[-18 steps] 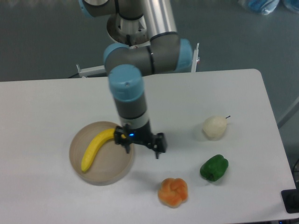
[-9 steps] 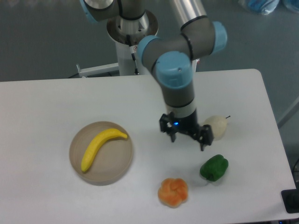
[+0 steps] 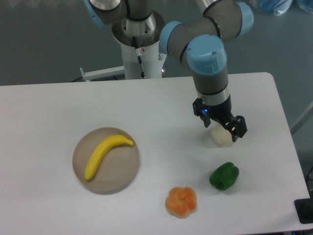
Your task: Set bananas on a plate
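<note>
A bright-yellow banana (image 3: 105, 153) lies curved inside the round beige plate (image 3: 122, 177) at the left front of the white table. My gripper (image 3: 222, 129) is far to the right of the plate, above a cream pear-like fruit (image 3: 221, 138). Its two fingers are spread apart and hold nothing. The pear is partly hidden behind the fingers.
A green pepper (image 3: 224, 176) lies in front of the gripper. An orange lobed pumpkin-like fruit (image 3: 181, 201) lies near the front edge. The arm's base column (image 3: 139, 49) stands at the back of the table.
The gripper has moved from the plate's right rim rightward across the table to above the cream fruit. The banana stays lying in the plate.
</note>
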Robot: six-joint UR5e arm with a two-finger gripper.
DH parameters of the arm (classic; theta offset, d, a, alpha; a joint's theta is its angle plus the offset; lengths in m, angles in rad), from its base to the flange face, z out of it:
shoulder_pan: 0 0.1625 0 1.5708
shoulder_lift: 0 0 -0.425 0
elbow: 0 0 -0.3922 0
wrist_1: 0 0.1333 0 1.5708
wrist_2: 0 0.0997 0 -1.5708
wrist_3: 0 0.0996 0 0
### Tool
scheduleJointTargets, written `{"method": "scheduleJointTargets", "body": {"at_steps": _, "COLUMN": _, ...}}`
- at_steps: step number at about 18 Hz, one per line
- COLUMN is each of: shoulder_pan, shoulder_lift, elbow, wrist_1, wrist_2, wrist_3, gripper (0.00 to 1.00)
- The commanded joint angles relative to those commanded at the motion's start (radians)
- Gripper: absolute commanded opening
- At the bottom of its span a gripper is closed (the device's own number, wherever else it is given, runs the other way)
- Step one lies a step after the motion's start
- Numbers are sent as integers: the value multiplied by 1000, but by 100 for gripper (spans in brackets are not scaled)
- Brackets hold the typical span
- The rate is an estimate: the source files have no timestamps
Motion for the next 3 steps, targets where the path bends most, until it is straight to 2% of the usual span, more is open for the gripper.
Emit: {"method": "scheduleJointTargets", "body": {"at_steps": 3, "shoulder_pan": 0, "shoulder_lift": 0, "elbow": -2, "wrist_1": 0, "wrist_2": -5, "wrist_3": -3, "gripper": 100}}
